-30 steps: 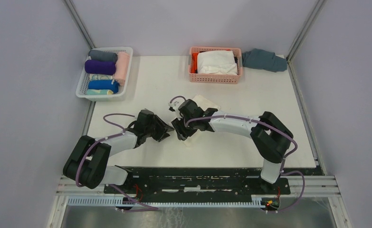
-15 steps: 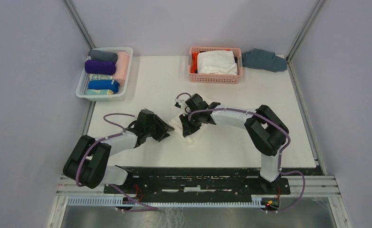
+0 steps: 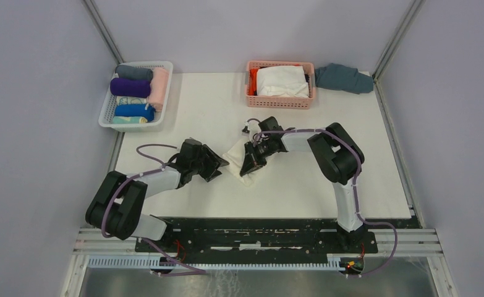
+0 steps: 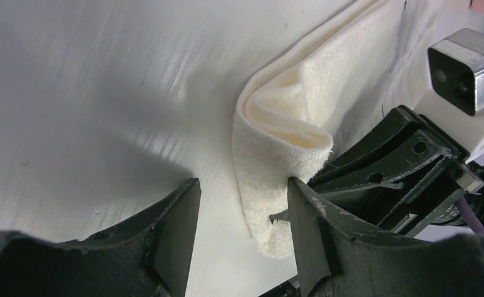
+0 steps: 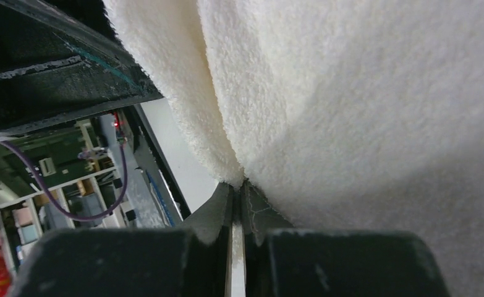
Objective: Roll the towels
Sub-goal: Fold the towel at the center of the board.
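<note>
Now, right gripper [image 5: 236,185]: jaws pressed together on a pinch of the cream towel [image 4: 282,124], with plush cloth bunched on both sides of the tips.
Left gripper [image 4: 242,185]: jaws spread and holding nothing; one finger sits close against the towel's loose near end.
Cream towel: mid-table [image 3: 326,179] between the two grippers, folded over on itself into a soft loop.
Handling: light, limp terry by the look of it, likely to sag and spring open unless pinned, with little risk of slipping or damage.
Where to grip: probably the folded edge, through all layers, near a corner.
Purple towel [image 3: 130,87]: already rolled, lying in the white basket [image 3: 134,127] at far left.
Beyond: pink basket [image 3: 280,102] and teal-grey cloth [image 3: 344,78] along the back.
</note>
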Available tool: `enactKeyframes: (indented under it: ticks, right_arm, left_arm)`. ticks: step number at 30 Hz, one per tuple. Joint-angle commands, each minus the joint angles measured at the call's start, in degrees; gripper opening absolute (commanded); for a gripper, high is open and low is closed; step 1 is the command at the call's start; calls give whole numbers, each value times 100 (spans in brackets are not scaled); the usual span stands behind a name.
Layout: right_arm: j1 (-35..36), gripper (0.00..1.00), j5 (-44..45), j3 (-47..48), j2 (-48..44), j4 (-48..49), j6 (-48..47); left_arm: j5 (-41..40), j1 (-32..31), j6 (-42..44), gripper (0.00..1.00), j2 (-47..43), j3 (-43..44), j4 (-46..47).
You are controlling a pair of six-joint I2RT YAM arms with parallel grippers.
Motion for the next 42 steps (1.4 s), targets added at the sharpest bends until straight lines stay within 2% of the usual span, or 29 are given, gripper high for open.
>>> enactKeyframes:
  ticks: [1, 6, 9, 17, 20, 23, 27, 34, 42]
  right_arm:
    - [-85, 9, -355, 82, 257, 334, 99]
    - [-72, 9, -73, 65, 0, 31, -95]
    - [35, 16, 246, 10, -404, -202, -270]
    - [725, 37, 2669, -21, -1805, -1298, -1010]
    - [1227, 39, 3710, 10, -2154, -1490, -1272]
    - [1665, 39, 4353, 65, -2211, -1499, -1409]
    - [1981, 38, 4764, 208, -1933, -1478, -1445]
    - [2083, 39, 5354, 330, -1574, -1657, -1526]
    - [2110, 42, 5355, 317, -1328, -1740, -1595]
  left_arm:
    - [-87, 1, 255, 61, 306, 253, 164]
    - [-271, 9, 319, 55, 770, 527, -52]
    - [-331, 4, 321, 50, 1032, 600, -156]
    - [-498, -20, 333, 44, 1397, 566, -414]
    - [-519, -37, 346, 43, 1420, 546, -436]
    - [-536, -43, 378, 43, 1408, 558, -483]
    - [-573, -46, 396, 43, 1378, 572, -526]
    - [-585, -54, 421, 43, 1377, 584, -570]
    - [-618, -62, 455, 43, 1364, 633, -651]
